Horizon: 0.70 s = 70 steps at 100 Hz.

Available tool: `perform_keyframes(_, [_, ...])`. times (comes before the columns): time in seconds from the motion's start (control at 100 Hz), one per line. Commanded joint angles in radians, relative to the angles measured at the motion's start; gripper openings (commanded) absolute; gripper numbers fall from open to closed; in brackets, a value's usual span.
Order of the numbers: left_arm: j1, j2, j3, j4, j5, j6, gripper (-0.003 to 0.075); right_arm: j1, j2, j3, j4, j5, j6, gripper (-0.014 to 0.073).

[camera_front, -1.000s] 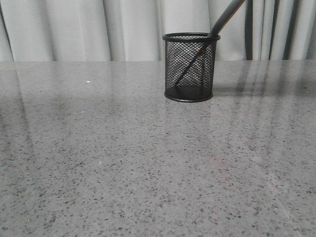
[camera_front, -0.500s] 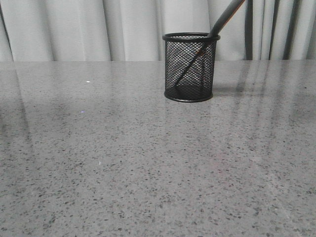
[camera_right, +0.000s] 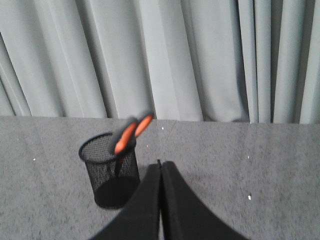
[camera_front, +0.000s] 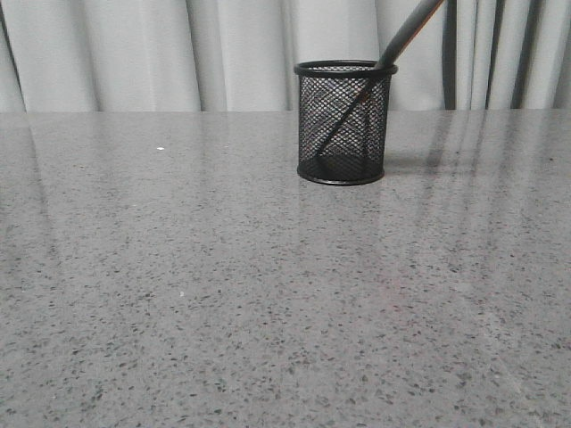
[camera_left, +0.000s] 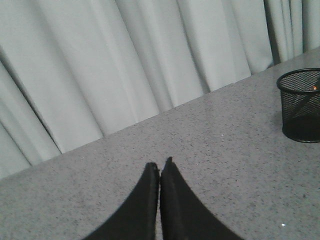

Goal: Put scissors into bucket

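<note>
Only the fingers of each hand show — matte black, smooth and plain. The left hand point(camera_left: 159, 167) has two curved blades tapering to narrow tips; the right hand point(camera_right: 160, 164) looks identical, broad-based and slim-tipped.

Only obstacle: bucket point(camera_front: 342, 122) with protruding scissors point(camera_front: 406, 32).

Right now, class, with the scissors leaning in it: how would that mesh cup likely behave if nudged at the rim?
The bucket is open wire mesh, so it is probably light and slides easily on the smooth table. The scissors lean past its rim, so it may tip toward that side. Its flat base means it should not roll unless toppled.
</note>
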Motion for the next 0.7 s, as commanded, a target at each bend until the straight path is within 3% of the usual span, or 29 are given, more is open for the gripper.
perform_keyframes(0.0, [0.004,-0.099,0.079,-0.063,-0.169,-0.013,-0.0021,-0.006,-0.081,0.049,0.007,-0.089,0.001,-0.0066])
perform_keyframes(0.21, [0.004,-0.295,0.192,-0.08,-0.247,-0.013,-0.0021,-0.006,-0.2,0.14,0.007,-0.089,0.001,-0.0066])
perform_keyframes(0.69, [0.004,-0.317,0.192,-0.08,-0.241,-0.013,-0.0021,-0.006,-0.2,0.16,0.007,-0.083,0.001,-0.0066])
